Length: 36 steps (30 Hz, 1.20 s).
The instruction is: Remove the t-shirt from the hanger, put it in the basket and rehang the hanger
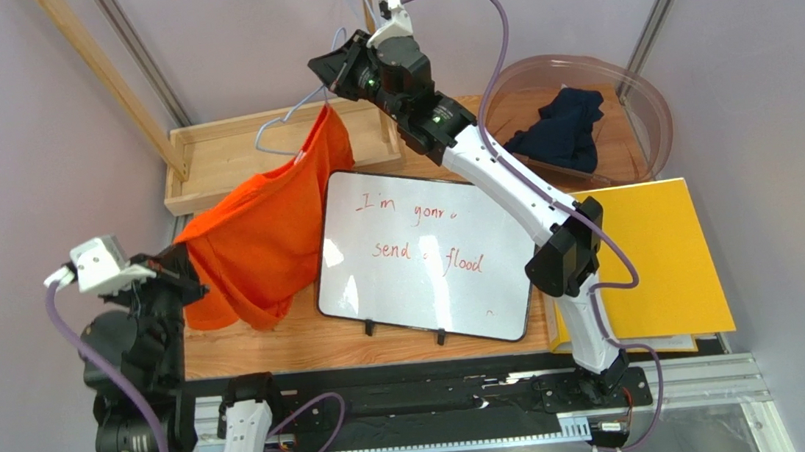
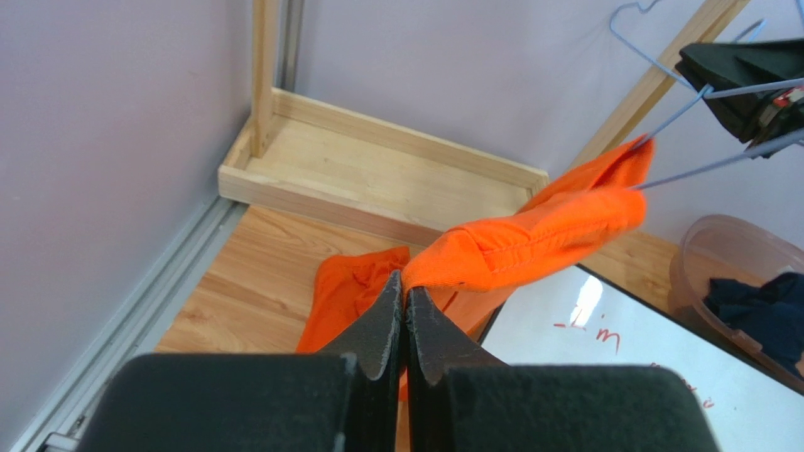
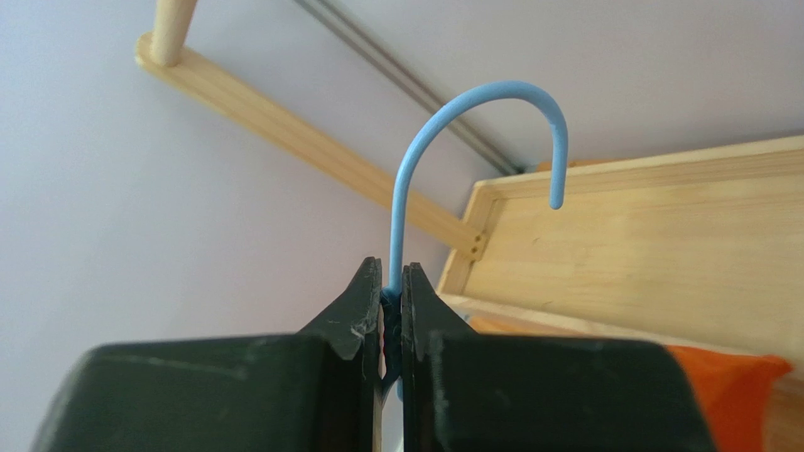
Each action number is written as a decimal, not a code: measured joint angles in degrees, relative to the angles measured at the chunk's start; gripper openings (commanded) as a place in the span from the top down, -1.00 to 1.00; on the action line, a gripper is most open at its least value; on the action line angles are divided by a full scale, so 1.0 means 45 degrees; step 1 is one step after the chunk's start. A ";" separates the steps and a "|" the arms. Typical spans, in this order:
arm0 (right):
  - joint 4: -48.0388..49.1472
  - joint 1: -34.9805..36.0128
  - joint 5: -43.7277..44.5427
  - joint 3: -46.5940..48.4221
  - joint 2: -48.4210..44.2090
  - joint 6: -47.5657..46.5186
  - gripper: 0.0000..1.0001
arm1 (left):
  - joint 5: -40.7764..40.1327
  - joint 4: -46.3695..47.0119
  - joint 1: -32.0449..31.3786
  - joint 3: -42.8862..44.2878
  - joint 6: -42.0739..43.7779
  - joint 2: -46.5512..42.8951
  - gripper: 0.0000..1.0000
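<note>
Right gripper [image 3: 392, 282] is pressed tight on the blue hanger [image 3: 491, 94], just under its hook, holding it up over the far edge of the bench [image 1: 275, 349]. Left gripper [image 2: 405, 292] pinches a fold of the orange t-shirt [image 1: 264, 234]. The t-shirt runs in a long slant from the hanger wire down toward the left edge. A whiteboard [image 1: 426, 251] lies right beside it, and a wooden tray [image 1: 223, 155] sits in the far left corner. The right arm reaches far and high. The left arm is raised high by the near left corner.
</note>
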 measured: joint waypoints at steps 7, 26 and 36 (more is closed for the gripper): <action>0.0024 0.0447 -0.2905 0.0000 0.0000 0.1899 1.00 | 0.1073 0.1307 0.0005 0.0155 -0.0379 0.3065 1.00; -0.1282 0.0758 -0.5285 -0.2220 -0.5557 -0.1200 1.00 | 0.3143 0.2089 0.0029 0.4512 0.0544 1.0428 -0.72; -0.2361 0.0758 -0.5809 -0.2764 -0.5848 -0.3463 1.00 | 0.6251 0.1054 0.0073 0.5129 -0.0160 0.8301 -0.56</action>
